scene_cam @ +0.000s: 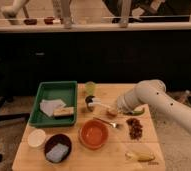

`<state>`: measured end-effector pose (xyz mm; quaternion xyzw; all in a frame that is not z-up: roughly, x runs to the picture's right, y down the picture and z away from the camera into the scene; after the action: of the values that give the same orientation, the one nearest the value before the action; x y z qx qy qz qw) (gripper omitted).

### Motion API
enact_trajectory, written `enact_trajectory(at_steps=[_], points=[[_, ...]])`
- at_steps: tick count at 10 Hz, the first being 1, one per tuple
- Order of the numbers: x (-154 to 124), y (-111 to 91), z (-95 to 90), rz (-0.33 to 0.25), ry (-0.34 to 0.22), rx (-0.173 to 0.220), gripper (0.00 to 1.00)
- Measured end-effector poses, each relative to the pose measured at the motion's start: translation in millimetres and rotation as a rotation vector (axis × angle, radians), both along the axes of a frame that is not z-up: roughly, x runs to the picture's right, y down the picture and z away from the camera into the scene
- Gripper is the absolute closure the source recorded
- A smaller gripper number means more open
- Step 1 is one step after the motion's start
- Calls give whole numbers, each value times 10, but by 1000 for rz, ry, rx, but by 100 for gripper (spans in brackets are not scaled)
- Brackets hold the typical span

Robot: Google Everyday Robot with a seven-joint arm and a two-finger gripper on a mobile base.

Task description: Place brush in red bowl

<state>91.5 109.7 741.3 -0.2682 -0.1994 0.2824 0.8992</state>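
Observation:
The brush [101, 104] is held above the wooden table behind the red bowl, with its dark head to the left near a dark cup and its whitish handle running right into my gripper. The red bowl [94, 134] is orange-red, wide and has nothing inside; it stands at the table's front middle. My gripper [115, 107] is at the end of the white arm that reaches in from the right. It sits low over the table at the handle end of the brush, behind and to the right of the bowl. The wrist hides most of it.
A green tray [53, 92] at the left holds a white cloth and a tan block [64, 112]. A small white bowl [37, 137] and a maroon bowl with a blue sponge [57, 148] stand front left. A fork [106, 121], dark snacks [135, 128], a banana [140, 156] and a green cup [90, 88] are nearby.

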Motion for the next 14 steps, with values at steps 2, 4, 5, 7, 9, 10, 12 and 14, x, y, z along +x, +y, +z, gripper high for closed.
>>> enact_trajectory(at_steps=[2,4,5,7,9,10,12,14], points=[[-87,134,-53,7,-12,-7,100],[-163,255,-76,23,-19,-16,100],[-202,340,-87,38,-20,-23,100],[-246,454,-92,65,-5,-26,100],[-271,521,-90,77,1,-33,100],[-283,521,-89,75,-1,-34,100],[-284,521,-89,75,-1,-34,100],[-280,519,-89,76,-1,-33,100]])
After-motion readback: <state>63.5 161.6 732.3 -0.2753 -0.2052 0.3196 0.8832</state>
